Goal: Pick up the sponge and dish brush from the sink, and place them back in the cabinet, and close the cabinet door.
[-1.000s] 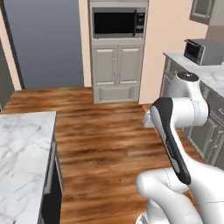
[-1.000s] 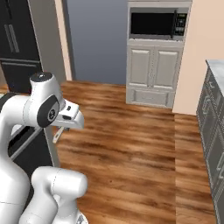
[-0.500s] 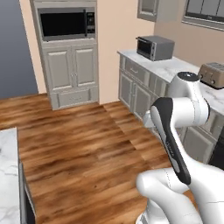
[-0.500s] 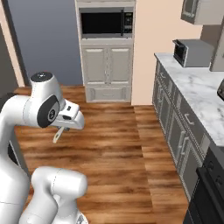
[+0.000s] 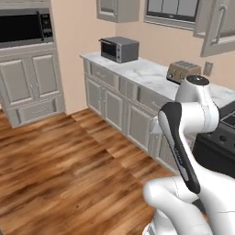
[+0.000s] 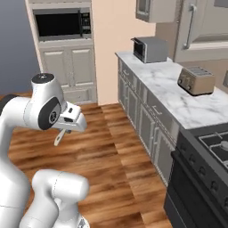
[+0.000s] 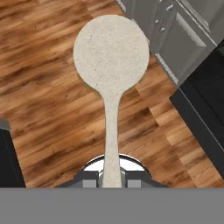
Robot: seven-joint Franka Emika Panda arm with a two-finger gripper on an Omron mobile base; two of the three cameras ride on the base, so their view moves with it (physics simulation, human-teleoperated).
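Note:
My gripper [image 7: 111, 178] is shut on the thin pale handle of the dish brush [image 7: 111, 57], whose round cream head points away from the hand over the wooden floor. From the right base view, the gripper [image 6: 72, 124] sits at mid height in front of the arm, and the dish brush [image 6: 59, 137] hangs down and to the left of it. A grey-taupe cabinet door [image 6: 202, 31] with a long silver bar handle stands at the upper right, above the counter; it is also at the top right of the left base view [image 5: 219, 25]. The sponge and the sink are out of view.
A white marble counter [image 6: 178, 95] on beige base units runs along the right wall, carrying a toaster oven [image 6: 150, 49] and a toaster [image 6: 196, 80]. A black stove [image 6: 202, 178] stands at its near end. A built-in microwave [image 6: 62, 24] is on the far wall. Wooden floor [image 5: 59, 170] lies open ahead.
The whole picture has swung as the base turns: the microwave wall has slid left and the counter, toaster and stove have come in. The brush stays gripped.

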